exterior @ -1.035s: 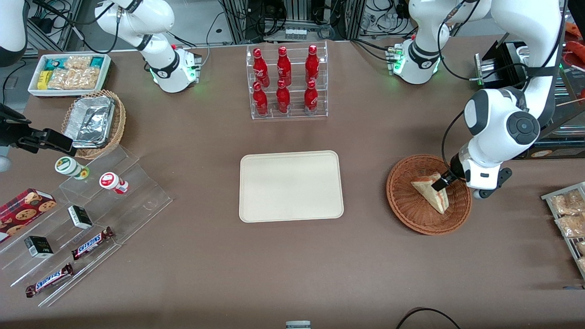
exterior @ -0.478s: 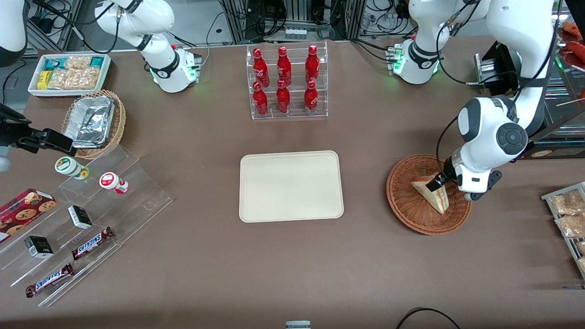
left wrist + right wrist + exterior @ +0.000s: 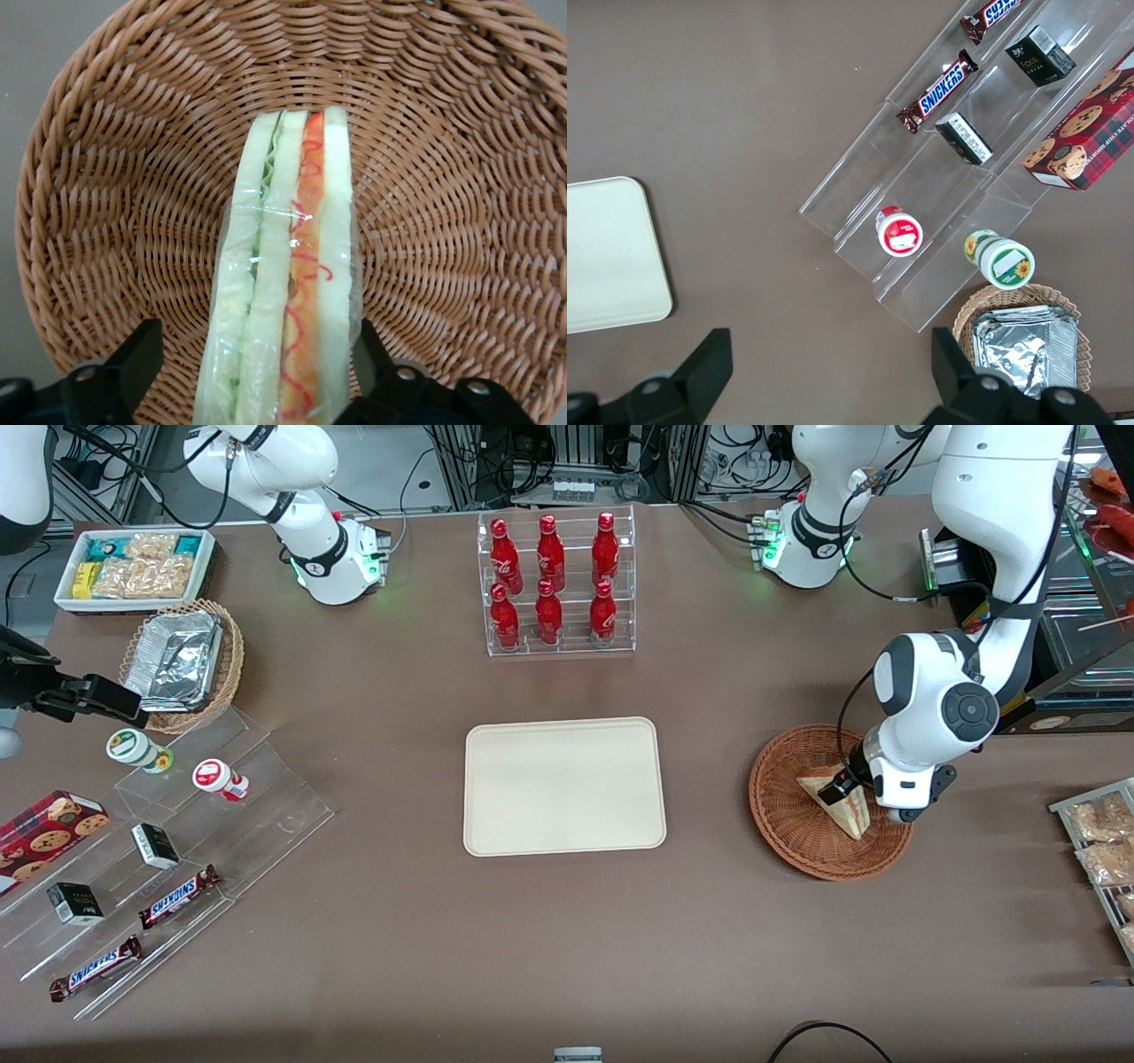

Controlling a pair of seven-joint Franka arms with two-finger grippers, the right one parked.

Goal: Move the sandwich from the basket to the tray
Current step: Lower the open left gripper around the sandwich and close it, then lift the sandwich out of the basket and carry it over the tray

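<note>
Brown tabletop (image 3: 797, 957) in a lab with cabling and racks along its edge farthest from the front camera. The left arm's gripper (image 3: 835, 789) is lowered into the reddish-brown wicker basket (image 3: 788, 828), its fingers (image 3: 133, 363) spread to either side of the wrapped sandwich (image 3: 837, 804), which lies in the basket. The cream tray (image 3: 564, 786) lies bare at the table's centre, well apart from the basket.

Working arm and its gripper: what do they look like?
The arm has glossy white shells with dark grey round joint caps, black cables looping alongside, and a green light at its base. The gripper, over the basket, has a white body and black fingers.
</note>
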